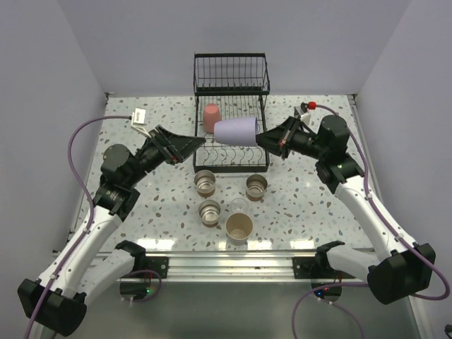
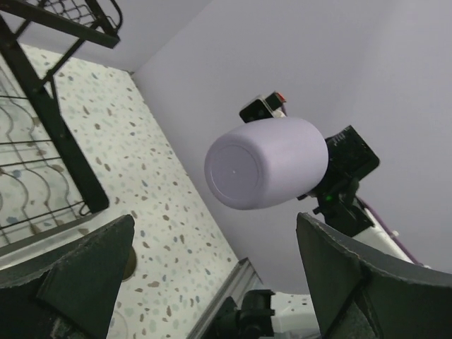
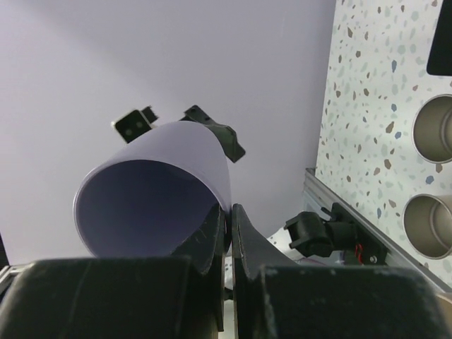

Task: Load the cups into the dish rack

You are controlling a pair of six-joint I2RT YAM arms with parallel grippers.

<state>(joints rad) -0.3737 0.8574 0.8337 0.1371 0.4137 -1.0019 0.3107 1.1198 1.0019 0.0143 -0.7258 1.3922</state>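
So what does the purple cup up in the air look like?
The lavender cup is a smooth, matte, plastic-looking tumbler with a flat round base. It lies on its side in the air above the dish rack, base toward the left arm, mouth toward the right. The right end effector pinches its rim, one finger inside, one outside. The open left end effector faces the base without touching.
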